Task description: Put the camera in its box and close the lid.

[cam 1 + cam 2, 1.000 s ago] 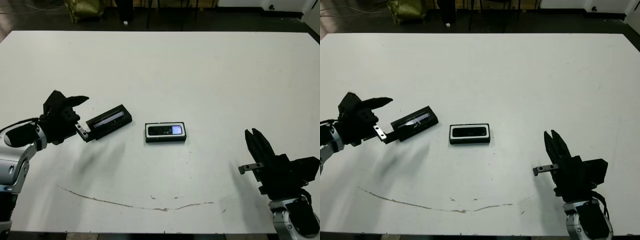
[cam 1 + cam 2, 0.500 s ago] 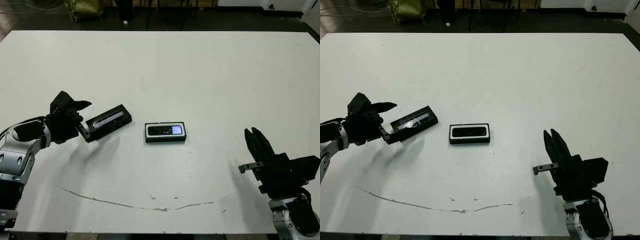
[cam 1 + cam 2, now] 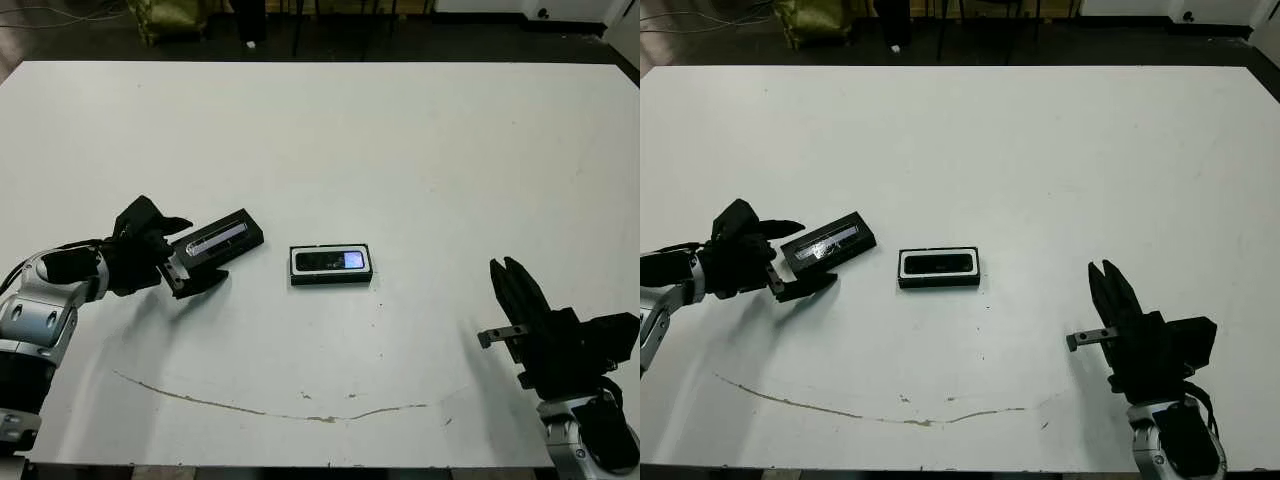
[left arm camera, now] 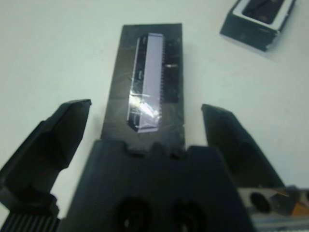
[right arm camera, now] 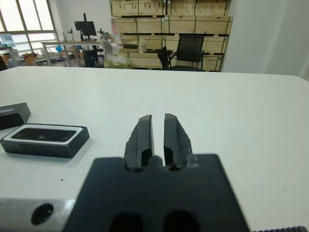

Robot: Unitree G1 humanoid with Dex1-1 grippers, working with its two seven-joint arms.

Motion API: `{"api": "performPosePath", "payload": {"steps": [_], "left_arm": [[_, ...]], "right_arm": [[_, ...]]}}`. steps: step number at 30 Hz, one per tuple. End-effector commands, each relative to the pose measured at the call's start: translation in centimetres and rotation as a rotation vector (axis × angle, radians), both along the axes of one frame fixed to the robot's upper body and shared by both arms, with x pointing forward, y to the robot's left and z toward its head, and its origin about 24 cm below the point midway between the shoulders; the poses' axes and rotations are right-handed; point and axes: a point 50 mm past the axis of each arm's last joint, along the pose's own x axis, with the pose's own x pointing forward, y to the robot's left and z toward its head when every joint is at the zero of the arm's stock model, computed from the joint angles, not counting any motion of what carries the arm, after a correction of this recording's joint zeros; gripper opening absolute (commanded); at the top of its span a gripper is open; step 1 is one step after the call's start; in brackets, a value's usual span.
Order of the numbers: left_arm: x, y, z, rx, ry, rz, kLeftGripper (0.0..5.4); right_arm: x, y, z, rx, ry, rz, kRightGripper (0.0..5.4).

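- Right now my left gripper [image 3: 190,270] is sitting at the near end of the lid [image 3: 220,240], with my fingers [image 4: 58,135] spread wide apart, one on each side of that end and not yet touching it, as far as the wrist view shows.
- The lid is lying flat on the desk [image 3: 400,140], silvery strip up, at about nine o'clock from the box [image 3: 331,265] and slightly apart from it.
- The camera [image 3: 330,262] is already lying inside the box, in the white lining, so I am judging the first half of the task done.
- The box is resting open near the middle of the desk, with nothing covering it.
- My right gripper [image 3: 515,290] is hovering well apart from everything, at roughly four o'clock from the box, its fingers [image 5: 145,135] pressed nearly together and holding nothing.
- The step in hand, I am judging, is taking hold of the lid.
- Next I am needing to bring my left fingers in on the lid's long edges, lift it clear, carry it towards three o'clock, turn it to line up with the box, and lower it squarely.
- The lid is lying at an angle to the box, so I am expecting that turn to matter.
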Motion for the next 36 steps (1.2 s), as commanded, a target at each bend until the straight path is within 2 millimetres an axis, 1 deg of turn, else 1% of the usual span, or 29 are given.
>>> {"api": "performPosePath", "payload": {"steps": [1,6,11,16,19,25,29,31,36], "left_arm": [[-0.1,0.2,-0.4,0.029,0.027,-0.008,5.38],[-0.1,0.3,-0.6,0.076,-0.001,0.016,5.38],[-0.3,0.2,-0.9,0.059,-0.007,0.061,5.38],[-0.6,0.0,-1.2,0.064,-0.003,0.064,5.38],[-0.7,-0.1,-1.4,0.074,0.004,0.063,4.99],[-1.0,-0.3,-1.4,0.088,0.012,0.023,3.6],[-0.9,-0.3,-1.4,0.078,0.086,-0.041,2.66],[-0.9,-0.3,-1.3,0.082,0.128,-0.088,2.45],[-0.7,-0.1,-0.9,0.112,0.179,-0.16,2.43]], "right_arm": [[-0.2,-0.1,-0.6,0.009,0.032,-0.003,0.0],[-0.4,-0.1,-0.5,0.001,0.042,-0.012,0.0],[-0.5,-0.2,-0.5,-0.005,0.032,-0.006,0.0],[-0.5,-0.1,-0.5,0.008,0.034,-0.003,0.0],[-0.5,-0.1,-0.6,0.006,0.039,-0.011,0.0],[-0.6,-0.2,-0.5,0.006,0.035,-0.006,0.0],[-0.5,-0.2,-0.5,-0.009,0.033,-0.014,0.0],[-0.5,-0.2,-0.4,-0.011,0.029,-0.013,0.0],[-0.5,-0.1,-0.4,-0.004,0.037,-0.02,0.0]]}}
